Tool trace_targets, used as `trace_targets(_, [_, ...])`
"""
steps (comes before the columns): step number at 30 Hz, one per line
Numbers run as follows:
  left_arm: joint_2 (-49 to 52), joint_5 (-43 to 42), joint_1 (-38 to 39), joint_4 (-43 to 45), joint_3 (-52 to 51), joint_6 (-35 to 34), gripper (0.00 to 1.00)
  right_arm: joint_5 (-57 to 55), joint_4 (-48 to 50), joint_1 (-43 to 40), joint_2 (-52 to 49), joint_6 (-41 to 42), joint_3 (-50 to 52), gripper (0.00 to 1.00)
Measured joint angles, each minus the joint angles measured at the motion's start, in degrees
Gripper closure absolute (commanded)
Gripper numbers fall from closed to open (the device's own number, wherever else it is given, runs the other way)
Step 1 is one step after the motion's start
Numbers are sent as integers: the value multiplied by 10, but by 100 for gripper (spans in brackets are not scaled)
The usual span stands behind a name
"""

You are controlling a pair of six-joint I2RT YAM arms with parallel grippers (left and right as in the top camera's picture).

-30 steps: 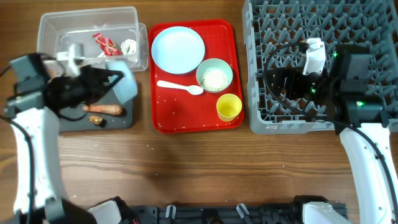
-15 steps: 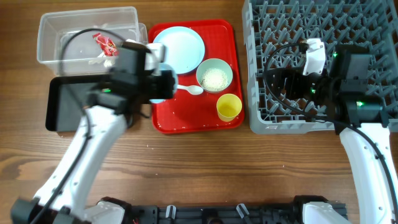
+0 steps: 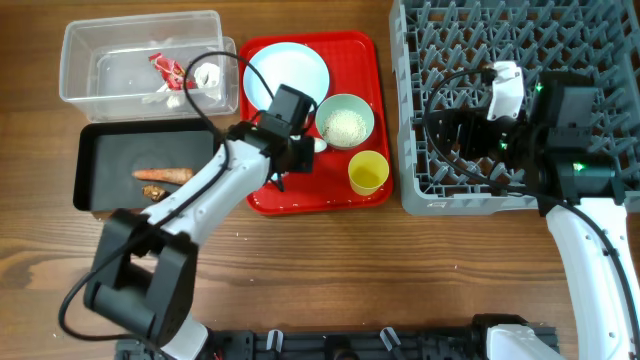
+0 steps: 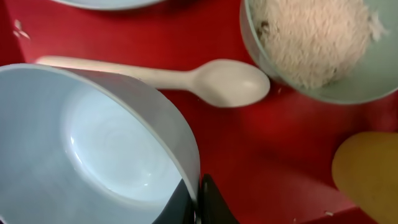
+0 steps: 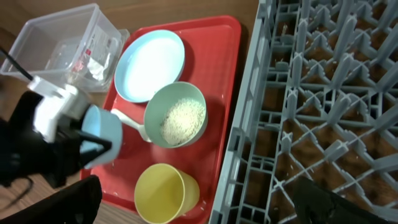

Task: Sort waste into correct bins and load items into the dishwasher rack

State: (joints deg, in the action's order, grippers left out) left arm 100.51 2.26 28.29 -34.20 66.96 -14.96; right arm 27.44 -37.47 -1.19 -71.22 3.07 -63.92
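**A:** How is the left arm posed?

**B:** It stretches diagonally away from its base across the counter (image 3: 350, 270). The forearm passes the right end of the black tray (image 3: 110, 160), and the wrist sits over the left half of the red tray (image 3: 300, 195).

**A:** And its pincer?

**B:** The left pincer (image 4: 194, 202) is clamped on the rim of an empty pale blue bowl (image 4: 93, 143), one finger inside and one outside. The bowl is tilted above the red tray, just beside the handle of the white spoon (image 4: 186, 78). I cannot tell whether it touches the tray.

**A:** The other dishes?

**B:** All are on the red tray. The plate (image 3: 287, 78) is at the far end. The second bowl (image 3: 345, 123), full of rice grains (image 4: 311, 37), is by the spoon's tip. The yellow cup (image 3: 368, 171) stands nearer the front right corner.

**A:** The right arm?

**B:** It hangs over the left part of the dishwasher rack (image 3: 560, 40), with the wrist facing the red tray. The right pincer (image 3: 445, 130) gapes, its fingers wide apart with nothing between them.

**A:** The waste?

**B:** The carrot piece (image 3: 162, 175) and a dark scrap (image 3: 153, 192) lie in the black tray. The wrapper (image 3: 168, 70) and tissue (image 3: 207, 75) are in the clear tub (image 3: 140, 40).
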Motion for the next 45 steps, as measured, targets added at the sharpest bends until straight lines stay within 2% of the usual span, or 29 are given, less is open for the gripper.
trace_targets(4, [1, -11, 18, -3, 0, 0, 96, 0, 9, 0, 0, 17, 0, 0])
trace_targets(6, [1, -16, 25, -3, 0, 0, 92, 0, 12, 0, 0, 21, 0, 0])
trace_targets(7, [1, -17, 29, -3, 0, 0, 86, 0, 15, 0, 0, 23, 0, 0])
trace_targets(10, [1, -23, 33, -3, 0, 0, 53, 4, 28, 0, 0, 27, 0, 1])
trace_targets(11, [1, -23, 33, -4, 0, 0, 48, 8, 36, 0, 0, 28, 0, 1])
trace_targets(17, [1, -24, 31, -10, 0, -8, 28, 33, 76, 0, 0, 36, -1, 2])
trace_targets(20, [1, -24, 29, -19, 1, -8, 22, 36, 76, 7, -1, 36, -13, 2])
trace_targets(24, [-1, -26, 24, -26, 30, -8, 20, 24, 57, 27, -2, 36, -52, 2])
trace_targets(29, [-16, -26, 20, -19, 104, -8, 23, -17, 33, 47, -2, 36, -121, 2])
trace_targets(37, [-24, -26, 17, 53, 152, 11, 27, -52, 3, -2, -2, 64, -167, 2])
trace_targets(41, [15, -26, 18, 85, 180, 25, 28, -62, -46, -21, -2, 68, -168, 1])
trace_targets(45, [95, -26, 26, 87, 235, 49, 31, -79, -89, -37, -2, 69, -168, 1])
